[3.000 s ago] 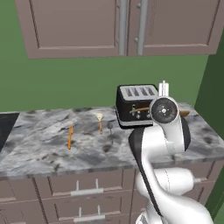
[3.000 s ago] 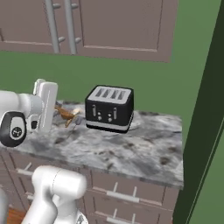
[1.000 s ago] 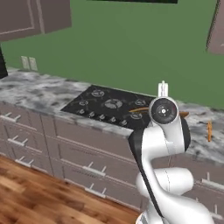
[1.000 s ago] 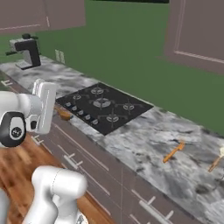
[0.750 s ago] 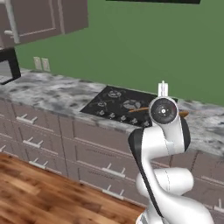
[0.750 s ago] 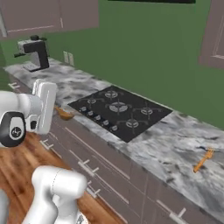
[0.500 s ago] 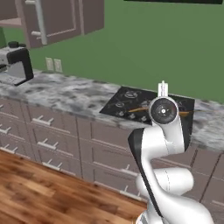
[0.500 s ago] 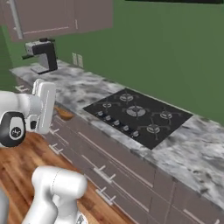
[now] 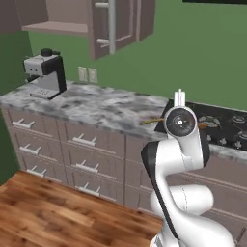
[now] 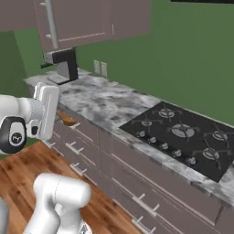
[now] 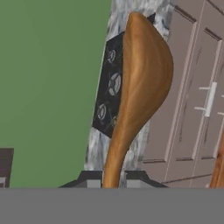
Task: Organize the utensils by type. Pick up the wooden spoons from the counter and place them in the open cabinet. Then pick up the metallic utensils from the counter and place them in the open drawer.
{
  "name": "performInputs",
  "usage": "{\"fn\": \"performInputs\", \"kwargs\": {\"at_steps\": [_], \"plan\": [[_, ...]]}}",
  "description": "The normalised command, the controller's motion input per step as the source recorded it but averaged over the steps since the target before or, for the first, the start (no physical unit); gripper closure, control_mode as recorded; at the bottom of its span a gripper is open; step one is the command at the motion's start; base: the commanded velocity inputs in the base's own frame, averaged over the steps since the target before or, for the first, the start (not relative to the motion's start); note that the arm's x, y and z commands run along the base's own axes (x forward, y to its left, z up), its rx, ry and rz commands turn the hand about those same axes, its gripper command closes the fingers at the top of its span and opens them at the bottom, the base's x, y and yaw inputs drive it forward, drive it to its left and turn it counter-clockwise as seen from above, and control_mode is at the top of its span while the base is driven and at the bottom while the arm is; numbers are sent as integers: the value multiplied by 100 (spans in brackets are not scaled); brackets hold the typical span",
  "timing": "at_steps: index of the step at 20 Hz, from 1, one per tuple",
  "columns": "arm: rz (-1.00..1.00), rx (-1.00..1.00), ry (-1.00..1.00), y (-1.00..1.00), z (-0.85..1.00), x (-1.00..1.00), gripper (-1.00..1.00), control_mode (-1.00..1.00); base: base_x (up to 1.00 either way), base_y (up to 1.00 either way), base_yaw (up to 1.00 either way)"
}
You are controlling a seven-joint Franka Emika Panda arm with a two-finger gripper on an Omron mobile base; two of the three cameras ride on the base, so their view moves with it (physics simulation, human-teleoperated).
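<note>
Coffee machine (image 9: 46, 72) left, black cooktop (image 10: 183, 135) right.

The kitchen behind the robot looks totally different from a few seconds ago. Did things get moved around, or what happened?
The base drove along the counter, so the cameras moved, not the kitchen: the toaster slid out of sight, then the cooktop passed, and now a coffee machine and an open cabinet have come into sight. Unchanged: the gripper stays shut on the orange-brown wooden spoon, arm tucked the same way.

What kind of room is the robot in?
It's a kitchen. You can see a black stove top set into a marbled counter, a coffee machine on it, and drawers below.
</note>
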Motion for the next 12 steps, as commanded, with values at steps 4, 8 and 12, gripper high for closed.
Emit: {"fn": "performInputs", "kwargs": {"at_steps": [4,8,12], "plan": [[0,0,0,0,0,0,100,100,43,73,0],[0,0,0,0,0,0,100,100,41,69,0],[0,0,0,0,0,0,100,100,39,67,0]]}}
